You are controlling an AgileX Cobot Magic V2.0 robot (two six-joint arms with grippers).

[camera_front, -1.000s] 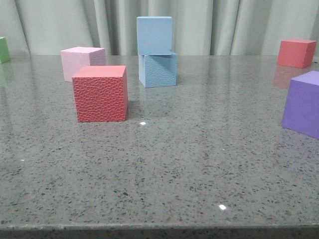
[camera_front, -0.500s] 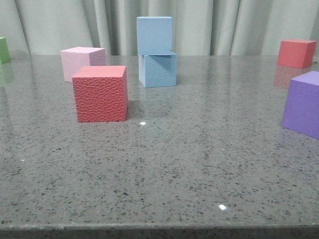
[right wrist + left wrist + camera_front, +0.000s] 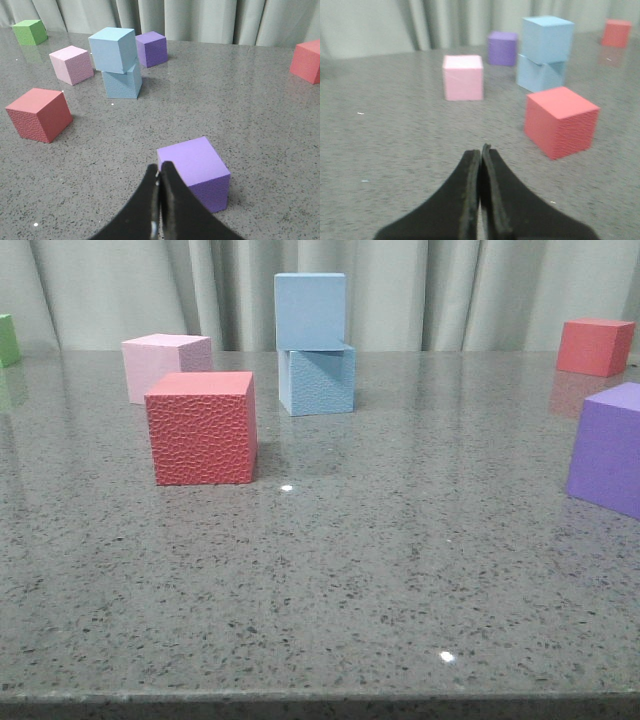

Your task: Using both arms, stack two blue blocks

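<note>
In your front view, a green cube peeks in at the far left edge. Next come a pink cube and a red cube. Near top center, one blue block sits on the other blue block. Your left gripper and right gripper are both closed tight, holding nothing.

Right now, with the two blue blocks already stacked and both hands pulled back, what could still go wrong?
1. The upper blue block sits turned and shifted on the lower blue block, overhanging one edge; a bump to the table might tip it.
2. The right hand, shut, hovers right by a purple cube; moving forward could push it.
3. The left hand, shut, has the red cube ahead of it; a careless sweep may knock it toward the stack.
</note>
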